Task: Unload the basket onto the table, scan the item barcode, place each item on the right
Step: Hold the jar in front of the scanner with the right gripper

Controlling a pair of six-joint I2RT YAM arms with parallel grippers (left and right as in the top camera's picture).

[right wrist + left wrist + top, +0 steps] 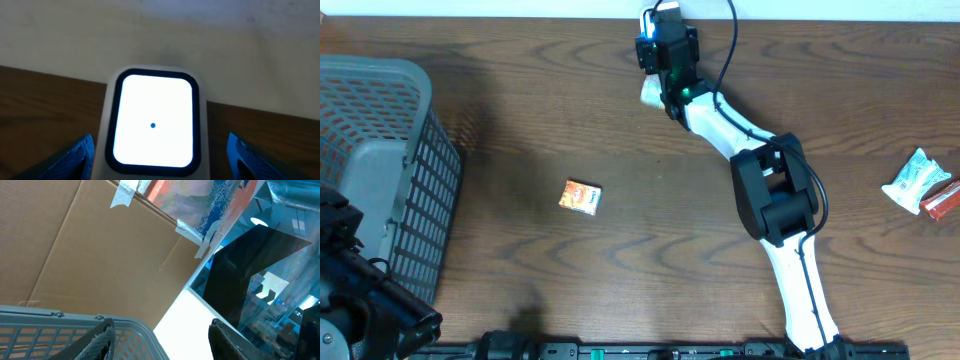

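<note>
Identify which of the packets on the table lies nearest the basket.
The orange packet in the middle; the white packet and red packet lie together far right.

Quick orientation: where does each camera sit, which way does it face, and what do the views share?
Overhead: above the table, facing straight down; shows the right arm reaching to the scanner, and the left arm at lower left.
Left wrist: over the basket rim, facing up at cardboard; grey fingers at the bottom.
Right wrist: faces the scanner's lit window; blue fingers on either side.
Shared: scanner, overhead and right wrist; basket, overhead and left wrist.
</note>
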